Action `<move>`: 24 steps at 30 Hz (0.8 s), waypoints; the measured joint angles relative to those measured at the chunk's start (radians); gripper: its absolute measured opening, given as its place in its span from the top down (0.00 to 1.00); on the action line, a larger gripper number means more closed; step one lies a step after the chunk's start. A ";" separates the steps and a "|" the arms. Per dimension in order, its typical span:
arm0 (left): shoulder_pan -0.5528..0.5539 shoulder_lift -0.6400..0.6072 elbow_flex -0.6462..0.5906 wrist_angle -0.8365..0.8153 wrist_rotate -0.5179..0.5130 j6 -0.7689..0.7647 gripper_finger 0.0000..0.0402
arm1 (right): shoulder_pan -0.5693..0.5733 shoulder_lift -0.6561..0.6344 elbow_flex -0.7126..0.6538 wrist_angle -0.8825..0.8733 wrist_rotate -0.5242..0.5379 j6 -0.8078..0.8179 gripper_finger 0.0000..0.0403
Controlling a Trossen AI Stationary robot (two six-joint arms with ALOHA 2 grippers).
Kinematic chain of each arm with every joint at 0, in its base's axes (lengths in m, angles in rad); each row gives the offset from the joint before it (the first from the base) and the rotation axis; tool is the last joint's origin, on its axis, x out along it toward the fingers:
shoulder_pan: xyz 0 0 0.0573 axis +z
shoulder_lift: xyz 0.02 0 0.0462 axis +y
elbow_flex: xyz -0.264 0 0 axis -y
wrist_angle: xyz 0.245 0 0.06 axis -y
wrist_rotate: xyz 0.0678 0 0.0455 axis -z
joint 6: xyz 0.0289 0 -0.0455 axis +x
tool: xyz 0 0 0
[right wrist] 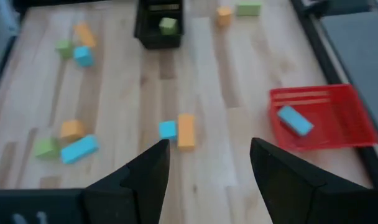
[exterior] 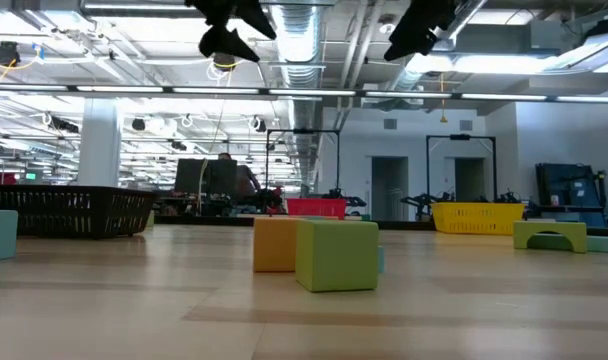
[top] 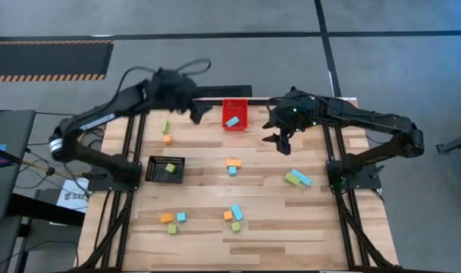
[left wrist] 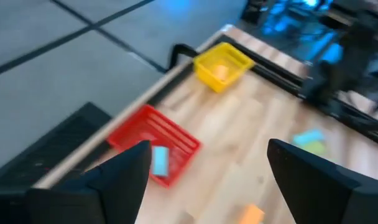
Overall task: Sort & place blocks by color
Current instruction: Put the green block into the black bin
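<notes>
So on the left there's a black bin [top: 165,169] with one green block [top: 170,169] in it, and the left gripper [top: 201,112] hangs above the back of the table [top: 261,227] with its fingers spread apart and nothing in them. In the middle at the back, the red bin [top: 234,114] has one light blue block [top: 232,121] inside, while most of the other blocks [top: 232,166] are loose all over the wood. Over on the right, the right gripper [top: 282,141] is up in the air near the red bin, fingers apart and empty too.

Light blue, orange, green blocks [top: 232,167] scattered flat on bench; one blue bar [top: 233,120] in red bin, one green cube [top: 170,169] in black bin.
</notes>
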 joint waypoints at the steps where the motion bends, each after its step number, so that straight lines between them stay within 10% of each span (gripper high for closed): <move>1: -0.024 -0.030 -0.048 0.033 -0.002 -0.020 0.24 | 0.007 0.000 -0.004 -0.002 -0.006 0.004 0.39; 9: -0.153 -0.247 -0.389 0.257 -0.019 -0.118 0.27 | 0.068 0.003 -0.007 -0.018 -0.010 0.120 0.39; 15: -0.237 -0.391 -0.563 0.275 -0.016 -0.119 0.31 | 0.181 0.003 -0.007 -0.023 0.182 0.382 0.39; 24: -0.265 -0.481 -0.703 0.288 -0.016 0.002 0.36 | 0.381 0.009 -0.009 -0.387 0.424 1.020 0.39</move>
